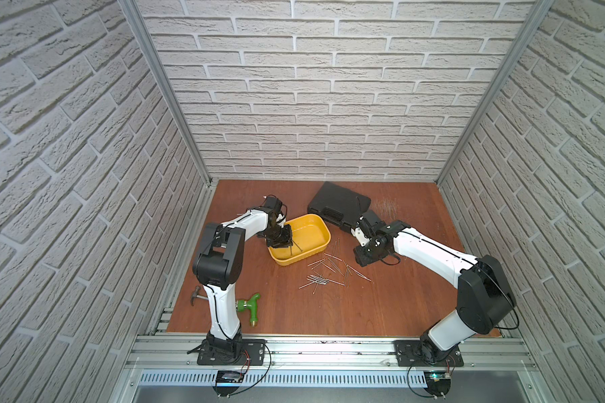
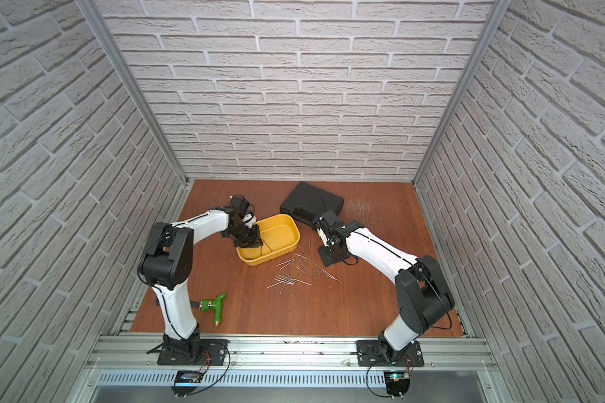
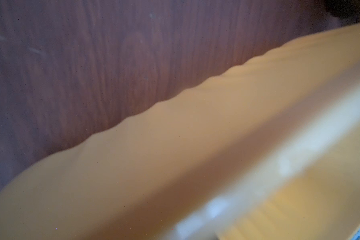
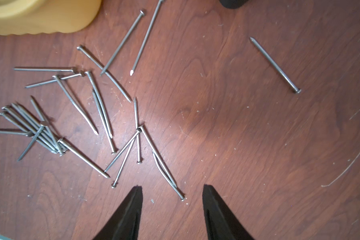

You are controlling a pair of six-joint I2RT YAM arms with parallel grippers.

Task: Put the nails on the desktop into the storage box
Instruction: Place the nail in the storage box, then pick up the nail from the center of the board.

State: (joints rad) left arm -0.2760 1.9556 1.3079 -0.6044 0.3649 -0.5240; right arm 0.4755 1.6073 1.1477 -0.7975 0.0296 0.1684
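Several thin grey nails [image 1: 329, 274] [image 2: 297, 275] lie scattered on the reddish-brown desktop [image 1: 381, 307] just in front of the yellow storage box [image 1: 323, 232] [image 2: 294, 228]. My left gripper [image 1: 286, 243] [image 2: 255, 241] hangs over the box's near-left end, with a couple of nails [image 1: 296, 247] right under it inside the box; its jaws do not show. The left wrist view is a blur of box wall [image 3: 175, 145] and desktop. My right gripper [image 4: 172, 187] [image 1: 359, 261] is open and empty, low over the desktop at the pile's right edge [image 4: 104, 116].
A black moulded case [image 1: 336, 202] lies behind the box, close to my right wrist. A green tap [image 1: 250, 307] and a hammer [image 1: 196, 295] lie near the left arm's base. One lone nail [image 4: 275, 65] lies apart from the pile.
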